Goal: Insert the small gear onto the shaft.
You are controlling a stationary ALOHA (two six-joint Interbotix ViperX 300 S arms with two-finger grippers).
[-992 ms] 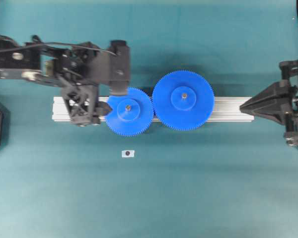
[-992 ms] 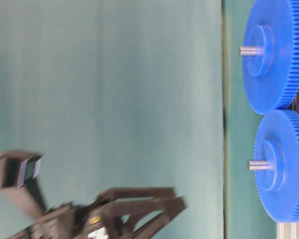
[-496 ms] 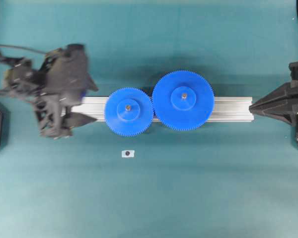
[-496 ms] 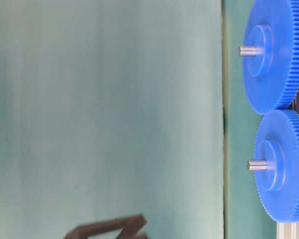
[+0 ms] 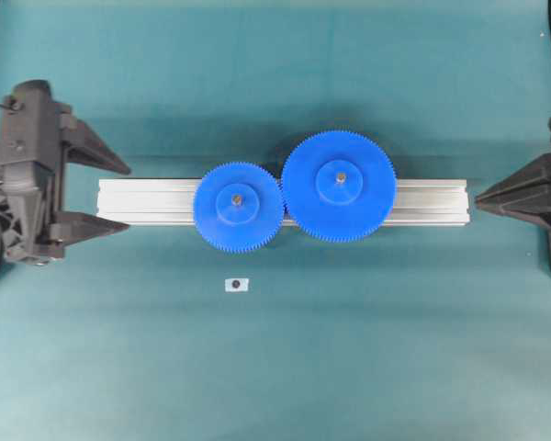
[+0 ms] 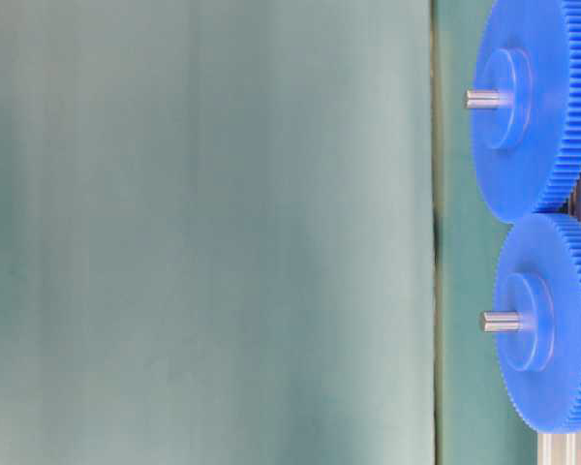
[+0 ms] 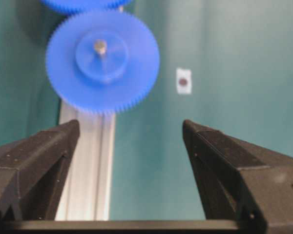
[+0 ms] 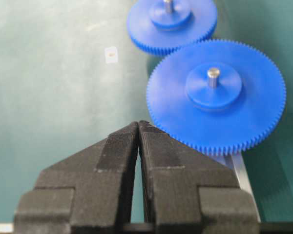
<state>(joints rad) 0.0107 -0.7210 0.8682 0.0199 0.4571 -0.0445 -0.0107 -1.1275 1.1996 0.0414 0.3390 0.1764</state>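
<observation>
Sitting on its shaft (image 5: 237, 197), the small gear (image 5: 238, 206); left hand (image 5: 127, 196) spread, right hand (image 5: 478, 196) apparently pressed together.

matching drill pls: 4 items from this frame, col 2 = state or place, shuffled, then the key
1. small gear
2. left gripper
3. right gripper
4. white tag

A. jaws shut, empty, at the right end of the rail
B. flat on the green mat, in front of the rail
C. seated on the shaft, teeth meshed with the large gear
D. jaws wide open, empty, at the left end of the rail

Pairs: 1-C, 2-D, 3-A, 4-B
</observation>
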